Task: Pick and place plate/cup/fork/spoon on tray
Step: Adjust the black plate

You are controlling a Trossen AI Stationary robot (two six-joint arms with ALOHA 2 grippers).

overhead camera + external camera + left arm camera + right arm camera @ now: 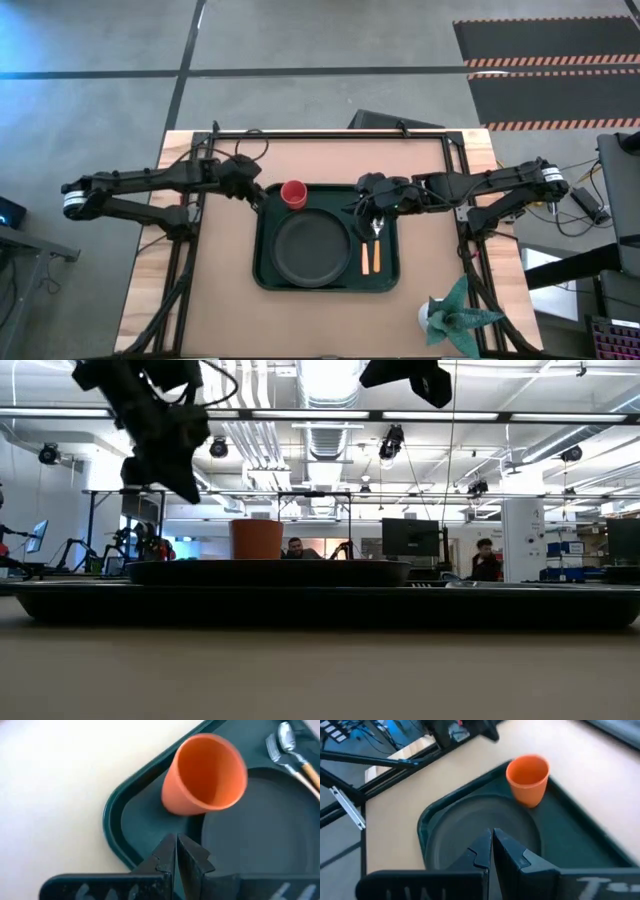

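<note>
The dark green tray [264, 270] lies mid-table. On it rest the dark plate [313, 249], the red cup [293, 192] upright at its far left corner, and the orange-handled fork [365, 255] and spoon [377, 250] side by side along its right side. My left gripper [262, 196] hangs shut and empty just left of the cup, above the tray's far left corner [115, 812]. My right gripper [352, 212] hangs shut and empty above the plate's far right rim, near the fork and spoon. The cup also shows in the right wrist view [528, 779].
A small green potted plant [452, 318] stands near the table's near right corner. Bare tabletop [210, 290] lies left of the tray and along the near edge. People and monitors show in the room beyond the table.
</note>
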